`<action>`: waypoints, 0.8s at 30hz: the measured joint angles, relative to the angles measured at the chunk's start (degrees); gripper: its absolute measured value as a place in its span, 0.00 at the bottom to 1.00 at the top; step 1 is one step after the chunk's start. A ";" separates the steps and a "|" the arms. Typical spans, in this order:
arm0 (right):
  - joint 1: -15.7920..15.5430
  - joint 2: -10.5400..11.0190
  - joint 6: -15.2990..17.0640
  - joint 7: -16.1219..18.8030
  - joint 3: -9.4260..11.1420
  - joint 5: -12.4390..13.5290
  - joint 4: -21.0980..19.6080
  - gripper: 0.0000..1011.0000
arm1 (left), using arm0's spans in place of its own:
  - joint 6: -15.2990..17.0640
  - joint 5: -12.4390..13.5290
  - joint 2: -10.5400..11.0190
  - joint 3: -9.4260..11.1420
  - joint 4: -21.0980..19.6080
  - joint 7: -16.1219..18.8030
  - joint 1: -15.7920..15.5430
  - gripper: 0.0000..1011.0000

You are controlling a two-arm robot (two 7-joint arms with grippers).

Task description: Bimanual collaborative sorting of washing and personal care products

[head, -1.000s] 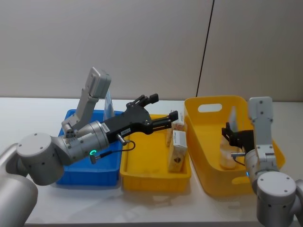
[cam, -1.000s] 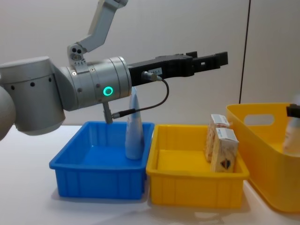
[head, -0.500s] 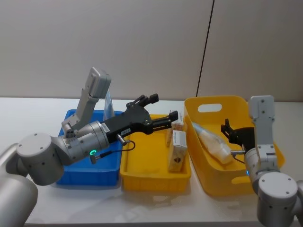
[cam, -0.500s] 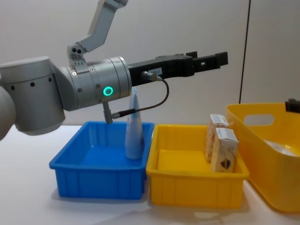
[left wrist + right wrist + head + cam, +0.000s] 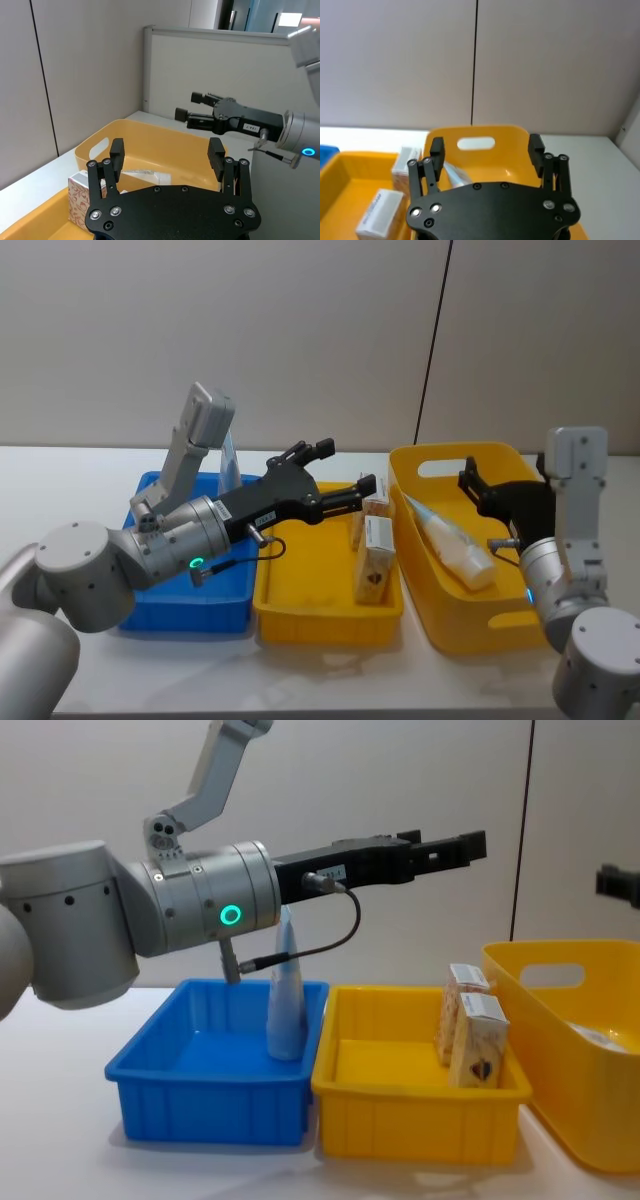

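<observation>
A blue bin [image 5: 210, 1105] holds one tube [image 5: 287, 1005] upright, its tip hidden behind the left arm. Two cartons [image 5: 375, 555] stand at the right side of the yellow tray [image 5: 310, 590]. A second tube [image 5: 447, 540] lies slanted in the yellow basket [image 5: 470, 630]. The left gripper [image 5: 346, 466] reaches level over the tray and the right gripper [image 5: 486, 144] hangs above the basket, both spread wide and empty.

Plain grey-beige wall [image 5: 250, 330] runs behind everything, matte panels, no decoration. One thin dark vertical seam [image 5: 434, 340] splits it, right of centre. White worktop [image 5: 60, 480] meets the wall at the far edge, smooth, even soft lighting. Left wrist view: pale office partition [image 5: 200, 65] with a light frame post [image 5: 148, 70]; above it glazing and a bright light patch [image 5: 288, 19].
</observation>
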 joint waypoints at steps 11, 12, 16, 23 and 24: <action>-1.45 1.15 -0.62 0.99 -0.45 1.37 -1.27 0.99 | 0.50 1.90 1.35 -0.37 -3.49 4.40 2.84 0.99; -1.72 1.39 -0.75 1.18 -0.55 1.65 -1.49 0.99 | 0.56 2.15 1.53 -0.44 -3.94 4.99 3.22 0.99; -3.86 3.18 -1.71 2.63 -1.44 3.64 -3.26 0.99 | 1.00 3.72 2.62 -0.76 -6.73 8.52 5.41 0.99; -7.50 6.16 -3.21 5.06 -2.81 7.09 -6.14 0.99 | 1.60 5.74 4.05 -1.19 -10.36 13.08 8.38 0.99; -7.92 6.50 -3.40 5.34 -2.97 7.47 -6.47 0.99 | 1.74 6.26 4.40 -1.31 -11.31 14.22 9.09 0.99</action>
